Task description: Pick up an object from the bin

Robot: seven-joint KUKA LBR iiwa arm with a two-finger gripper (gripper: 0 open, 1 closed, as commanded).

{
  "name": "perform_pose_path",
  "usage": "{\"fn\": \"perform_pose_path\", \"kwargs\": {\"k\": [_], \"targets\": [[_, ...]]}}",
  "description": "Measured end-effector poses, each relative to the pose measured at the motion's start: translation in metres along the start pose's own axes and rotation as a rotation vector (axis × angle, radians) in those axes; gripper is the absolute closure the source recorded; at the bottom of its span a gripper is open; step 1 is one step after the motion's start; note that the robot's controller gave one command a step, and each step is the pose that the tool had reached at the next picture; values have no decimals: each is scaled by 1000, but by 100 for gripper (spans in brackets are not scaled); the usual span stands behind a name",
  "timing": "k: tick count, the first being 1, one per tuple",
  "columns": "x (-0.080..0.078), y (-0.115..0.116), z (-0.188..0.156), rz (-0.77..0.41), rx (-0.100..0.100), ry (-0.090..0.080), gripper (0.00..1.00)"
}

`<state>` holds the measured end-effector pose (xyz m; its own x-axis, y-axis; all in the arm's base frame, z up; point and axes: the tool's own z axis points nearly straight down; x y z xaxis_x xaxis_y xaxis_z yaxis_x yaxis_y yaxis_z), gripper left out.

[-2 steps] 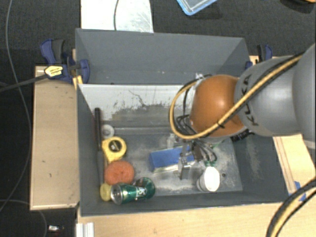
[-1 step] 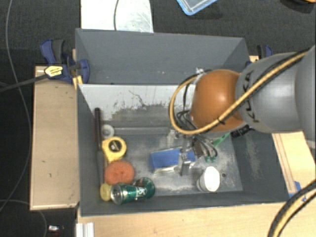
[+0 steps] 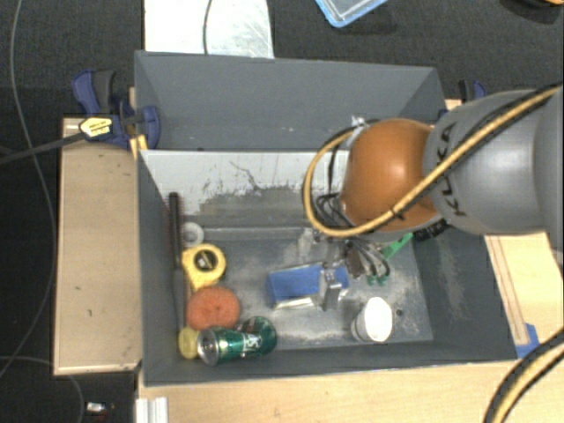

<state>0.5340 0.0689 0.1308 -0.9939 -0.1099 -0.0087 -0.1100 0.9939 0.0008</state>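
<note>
Gripper [image 3: 331, 287]: low, mid-floor, just beside right end of flat blue block [image 3: 294, 285]; grip state cannot be told. Bin [image 3: 264, 104]: grey metal, scuffed floor. Front: white round object [image 3: 374, 320]; green can [image 3: 240, 342], lying.

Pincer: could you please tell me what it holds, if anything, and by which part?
It cannot be told. The pincer is down at the right end of the blue block, but no hold shows clearly.

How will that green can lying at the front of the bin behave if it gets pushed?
The green can lies on its side, so it would probably roll. It looks like thin metal, likely light and easy to dent. Its smooth side may be slippery.
</note>
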Motion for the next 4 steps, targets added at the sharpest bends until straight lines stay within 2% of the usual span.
{"fn": "perform_pose_path", "kwargs": {"k": [1, 2, 3, 4], "targets": [[-3, -5, 63, 16, -1, -1, 0], [-3, 4, 60, 1, -1, -8, 100], [-3, 4, 59, 2, -1, -8, 100], [-1, 4, 34, 3, -1, -2, 100]]}}
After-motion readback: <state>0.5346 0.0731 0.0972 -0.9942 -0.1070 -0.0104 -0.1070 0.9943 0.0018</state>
